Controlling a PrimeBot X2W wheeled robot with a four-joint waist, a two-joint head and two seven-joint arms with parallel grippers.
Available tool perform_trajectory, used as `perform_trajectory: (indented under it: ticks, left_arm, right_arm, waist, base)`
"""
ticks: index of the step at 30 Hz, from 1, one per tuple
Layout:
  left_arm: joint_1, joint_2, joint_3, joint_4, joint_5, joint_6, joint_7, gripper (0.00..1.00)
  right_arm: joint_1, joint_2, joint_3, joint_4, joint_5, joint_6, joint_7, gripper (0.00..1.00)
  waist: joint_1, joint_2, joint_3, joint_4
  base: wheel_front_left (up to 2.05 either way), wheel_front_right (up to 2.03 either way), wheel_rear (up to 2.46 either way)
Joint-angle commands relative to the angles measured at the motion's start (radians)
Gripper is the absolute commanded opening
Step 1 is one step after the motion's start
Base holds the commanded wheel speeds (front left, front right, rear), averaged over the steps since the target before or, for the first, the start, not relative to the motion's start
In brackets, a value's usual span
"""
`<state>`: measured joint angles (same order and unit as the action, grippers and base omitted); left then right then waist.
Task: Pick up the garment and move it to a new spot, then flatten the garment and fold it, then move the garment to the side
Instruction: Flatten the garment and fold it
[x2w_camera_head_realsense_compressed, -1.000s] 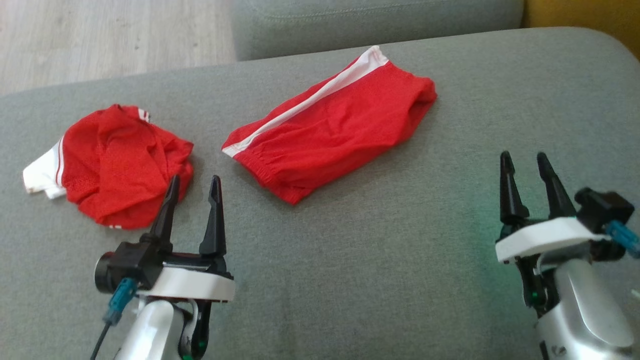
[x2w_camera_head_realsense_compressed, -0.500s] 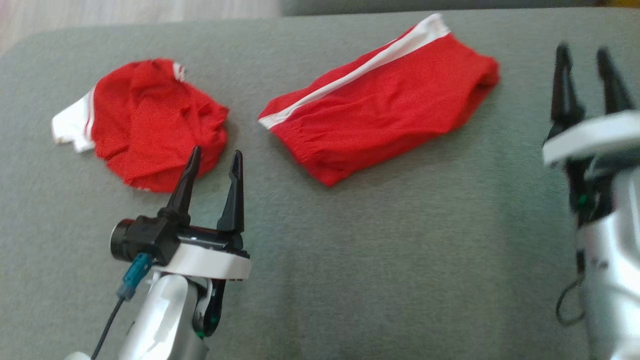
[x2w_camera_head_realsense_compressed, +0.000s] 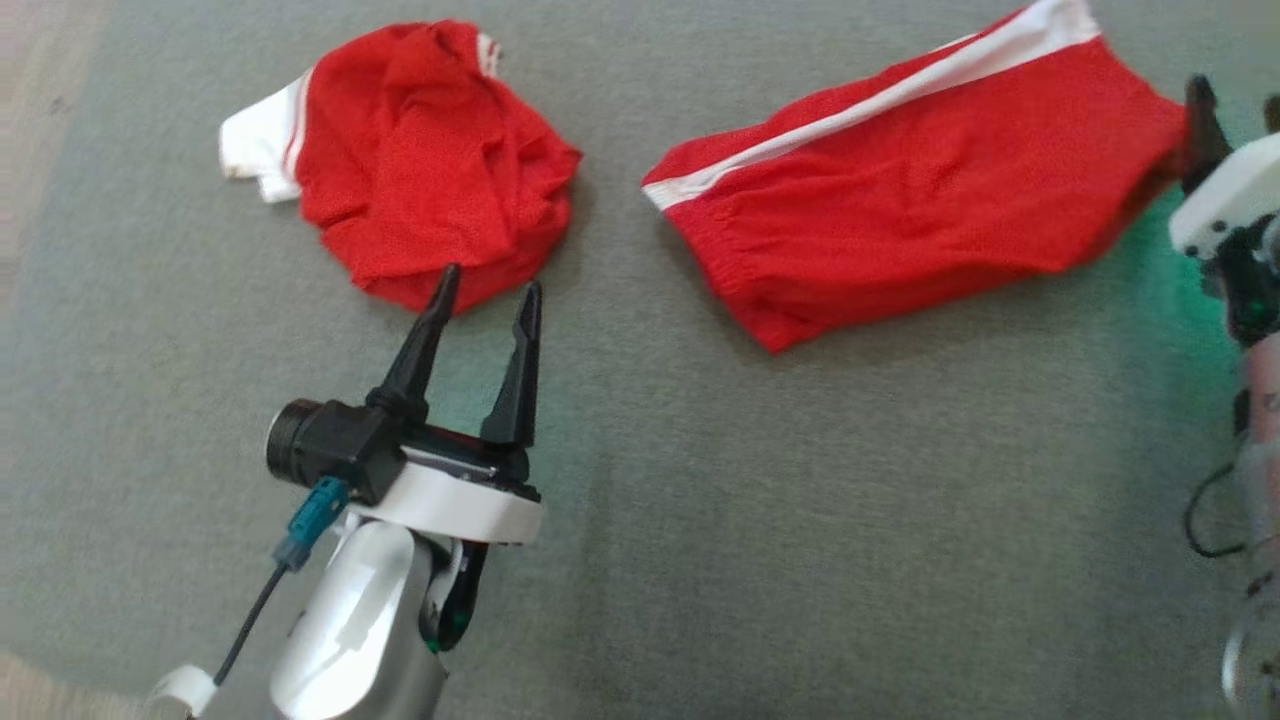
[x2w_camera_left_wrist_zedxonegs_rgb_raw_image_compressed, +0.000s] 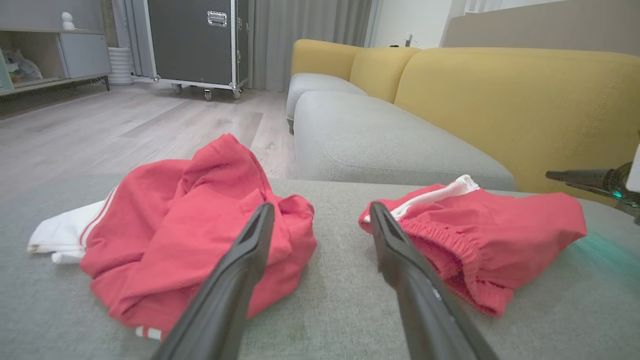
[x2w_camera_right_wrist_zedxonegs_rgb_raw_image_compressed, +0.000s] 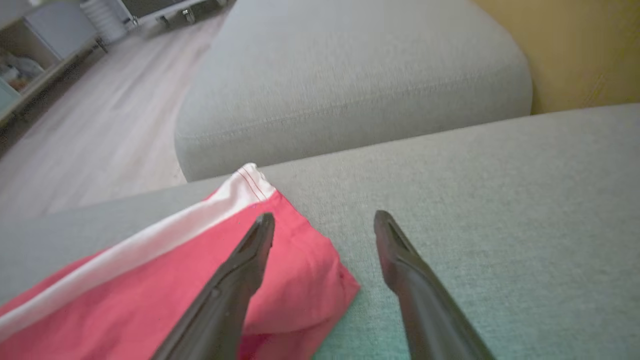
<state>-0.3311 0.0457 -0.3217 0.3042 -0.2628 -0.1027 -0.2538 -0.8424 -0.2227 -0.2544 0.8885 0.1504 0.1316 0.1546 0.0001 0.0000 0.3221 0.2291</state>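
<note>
My right pincer (x2w_camera_right_wrist_zedxonegs_rgb_raw_image_compressed: 325, 216), wide and empty, has come up to the folded shorts' (x2w_camera_head_realsense_compressed: 920, 210) right end. My left pincer (x2w_camera_head_realsense_compressed: 492, 278), wide too, waits near the crumpled garment (x2w_camera_head_realsense_compressed: 430, 160) on the cushion (x2w_camera_head_realsense_compressed: 800, 550). Grasping looks next.

soft even daylight (slight motion blur)

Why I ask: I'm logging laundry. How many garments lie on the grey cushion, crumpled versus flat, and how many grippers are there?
Crumpled red garment: 1
Flat red garment: 1
Open grippers: 2, left gripper and right gripper
Total: 4
</note>
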Motion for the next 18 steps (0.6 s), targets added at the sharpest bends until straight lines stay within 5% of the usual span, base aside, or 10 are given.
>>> perform_trajectory:
  ticks: [1,14,15,16,18]
  left_arm:
    - [-0.037,0.005,0.024,-0.029,-0.004,-0.002,-0.008,1.0]
    - [-0.085,0.005,0.0,-0.043,-0.029,0.017,-0.008,1.0]
    - [-0.087,0.005,0.0,-0.044,-0.029,0.018,-0.008,1.0]
    - [-0.088,0.005,0.001,-0.044,-0.029,0.019,-0.008,1.0]
    - [-0.088,0.005,0.005,-0.044,-0.028,0.021,-0.008,1.0]
  right_arm:
    - [-0.034,-0.01,0.001,0.004,-0.027,-0.001,0.002,1.0]
    - [-0.111,-0.022,-0.032,0.243,-0.176,-0.001,-0.007,1.0]
    - [-0.116,-0.019,-0.021,0.252,-0.181,-0.001,-0.009,0.84]
    - [-0.122,-0.017,-0.008,0.259,-0.183,-0.001,-0.017,0.0]
    - [-0.13,-0.019,0.019,0.269,-0.186,-0.001,-0.035,0.0]
  waist:
    - [-0.0001,0.0,0.02,0.03]
    - [-0.0001,0.0,0.063,0.045]
    - [-0.0001,0.0,0.064,0.043]
    - [-0.0001,0.0,0.065,0.039]
    - [-0.0001,0.0,0.063,0.029]
  base:
    - [0.0,0.0,0.0]
    - [0.0,0.0,0.0]
    - [0.0,0.0,0.0]
    - [0.0,0.0,0.0]
    - [0.0,0.0,0.0]
